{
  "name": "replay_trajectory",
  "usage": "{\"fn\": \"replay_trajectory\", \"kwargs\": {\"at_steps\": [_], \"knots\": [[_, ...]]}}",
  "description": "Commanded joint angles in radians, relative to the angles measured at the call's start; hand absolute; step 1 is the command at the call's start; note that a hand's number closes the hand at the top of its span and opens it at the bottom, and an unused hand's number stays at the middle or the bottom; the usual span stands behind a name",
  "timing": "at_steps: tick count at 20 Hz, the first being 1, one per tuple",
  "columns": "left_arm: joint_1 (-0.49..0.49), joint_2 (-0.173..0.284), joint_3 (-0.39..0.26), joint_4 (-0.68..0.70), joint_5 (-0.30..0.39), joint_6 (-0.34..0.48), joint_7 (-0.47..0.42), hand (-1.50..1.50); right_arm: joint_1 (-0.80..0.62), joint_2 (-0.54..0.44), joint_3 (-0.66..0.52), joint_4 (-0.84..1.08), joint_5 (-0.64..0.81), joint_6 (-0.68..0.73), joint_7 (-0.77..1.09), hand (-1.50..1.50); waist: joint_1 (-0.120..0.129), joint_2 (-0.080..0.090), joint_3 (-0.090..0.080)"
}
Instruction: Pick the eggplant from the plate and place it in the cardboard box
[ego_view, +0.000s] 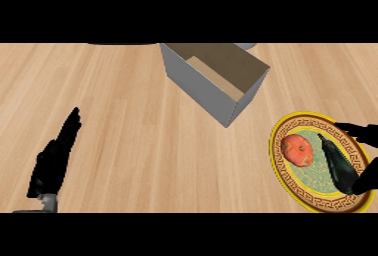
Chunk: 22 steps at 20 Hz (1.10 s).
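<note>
Where the eggplant (338, 165) lay along the right half of the plate (282, 131), it ran as a long dark body from a thin end near the top to a thicker end lower down, just beside a red tomato (297, 149) on the plate's left half. It looked smooth and glossy, so I judged it likely to be slippery, fairly light, and stiff enough to lift by the middle without bending, though the skin could bruise. The best hold seemed to be across its thick midsection, thumb on one side and fingers on the other, clear of the tomato.

The right hand (365, 155) was at the plate's right edge, its dark fingers reaching in above and below the eggplant; whether they had closed on it or only touched it could not be told, since black blended with the dark skin.

The cardboard box (214, 80) stood open on the wooden table (133, 100), up and to the left of the plate and apart from it. The left hand (55, 157) rested open at the lower left, fingers straight, holding nothing.
</note>
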Motion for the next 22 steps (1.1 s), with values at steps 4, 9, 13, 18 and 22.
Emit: {"fn": "replay_trajectory", "kwargs": {"at_steps": [4,9,13,18,22], "knots": [[0.035,0.013,0.053,-0.056,-0.005,-0.071,0.015,0.0,-0.009,0.053,-0.064,0.064,0.112,0.02,-0.068,-1.5,0.004,0.001,0.0],[-0.009,-0.015,0.077,-0.045,-0.006,-0.092,0.04,0.0,-0.01,0.123,-0.08,0.056,0.169,0.009,-0.049,-1.5,0.005,0.001,0.0],[0.02,-0.054,0.078,0.031,-0.051,-0.082,-0.067,0.0,0.031,0.124,-0.114,0.058,0.211,0.028,-0.111,-1.5,0.002,0.001,0.0],[-0.002,-0.102,0.062,-0.013,-0.091,-0.067,0.0,0.0,0.028,0.184,-0.143,-0.016,0.226,0.043,-0.02,-1.5,0.0,0.0,0.0],[-0.043,-0.116,0.062,0.048,-0.119,-0.069,-0.009,0.0,-0.013,0.191,-0.108,0.133,0.327,0.024,-0.153,-1.5,0.003,0.002,0.0]]}}
